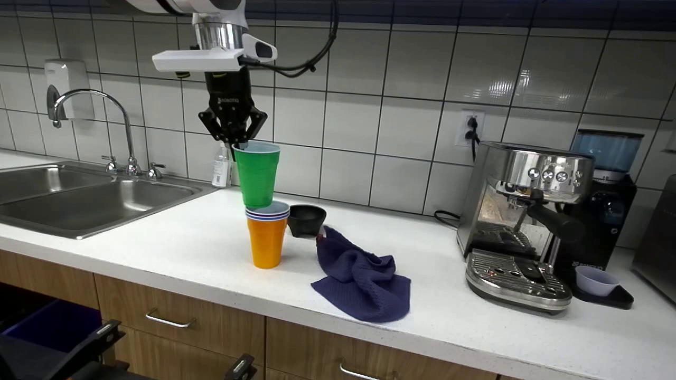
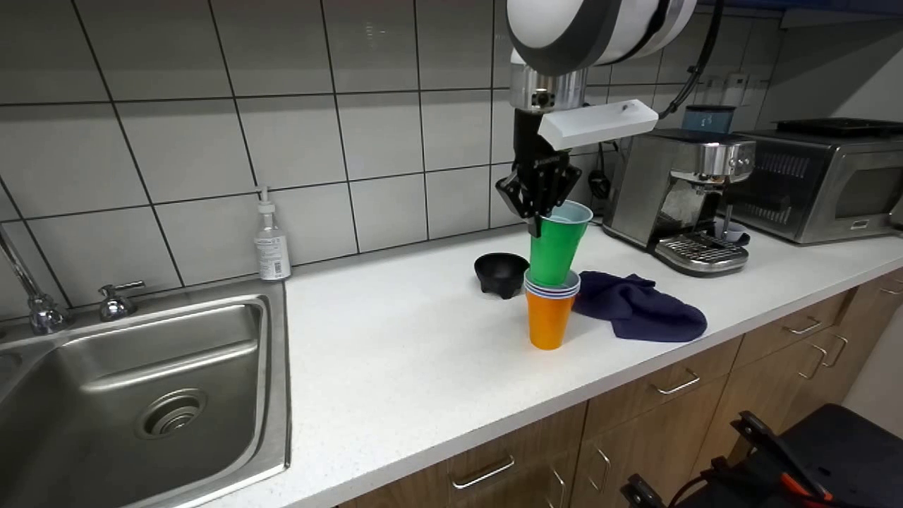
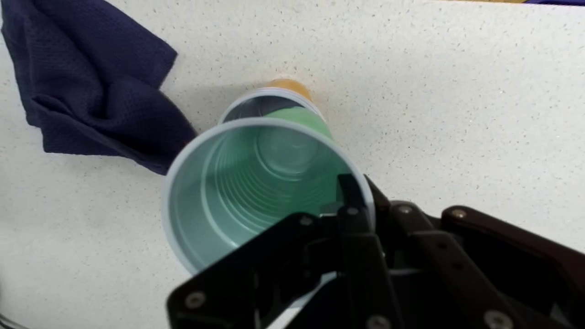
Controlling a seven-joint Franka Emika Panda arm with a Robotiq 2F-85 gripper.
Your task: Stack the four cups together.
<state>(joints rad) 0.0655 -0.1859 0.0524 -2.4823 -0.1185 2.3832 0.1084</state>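
Now the green cup point(image 1: 257, 177) is held just above the orange cup point(image 1: 265, 243), its base seen at the orange cup's mouth; whether the two are touching cannot be told. By the gripper point(image 3: 362, 187) the green cup's wall is pinched, the jaws closed on it with one finger point(image 3: 350, 189) inside and one outside. The purple and blue cups are judged to be nested in the orange cup, since stacked rims point(image 1: 268, 216) are seen at its top; their sides are hidden.

If so, only the green cup is left to be seated. Its base is best centred over the orange cup first, as a slight lean towards the towel point(image 2: 638, 310) beside the orange cup seems to be shown. It should then be lowered slowly and straight: with a hold on one side only, it may be swung askew if caught on the rims, and the orange cup tipped, perhaps into the black bowl point(image 2: 501, 274) just behind it. Once it is seated, the jaws should be parted and lifted straight up, so that nothing is dragged out.
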